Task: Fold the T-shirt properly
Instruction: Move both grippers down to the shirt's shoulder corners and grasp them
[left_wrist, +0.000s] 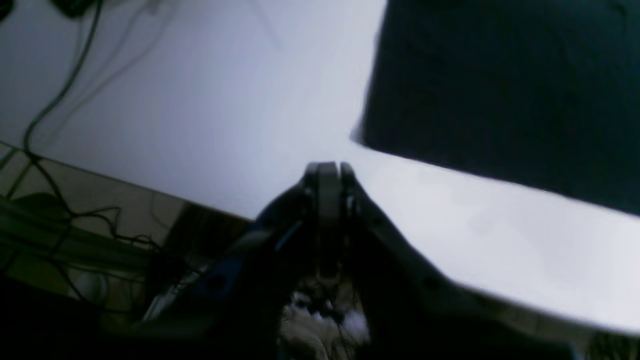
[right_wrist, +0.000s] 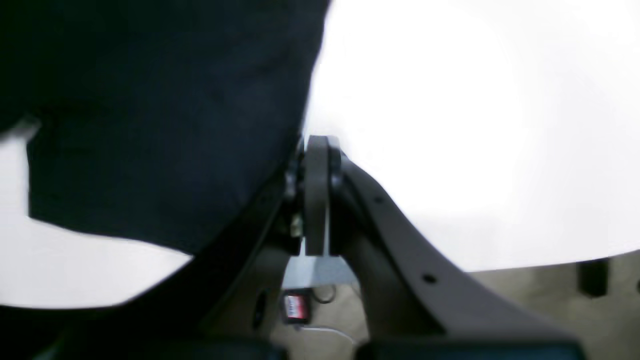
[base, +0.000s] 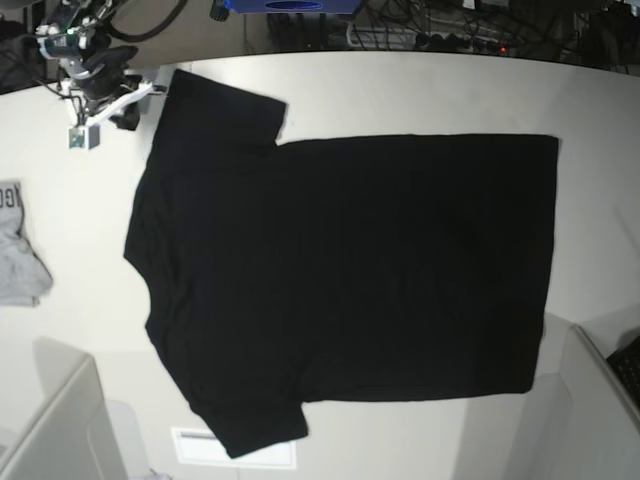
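Table (base: 400, 95): white, fills most of the base view.
T-shirt (base: 340, 270): black, spread flat across the centre, plain side up.
Right gripper (right_wrist: 316, 142): fingers pressed together, at the shirt's edge.
Left gripper (left_wrist: 327, 167): fingers pressed together, over bare table near a shirt corner.
Grey garment (base: 18, 250): left edge.

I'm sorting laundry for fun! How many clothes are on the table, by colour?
Black: 1, the T-shirt, spread flat.
Light grey: 1, a small garment at the table's edge, partly out of view.
Total: 2 pieces of clothing.
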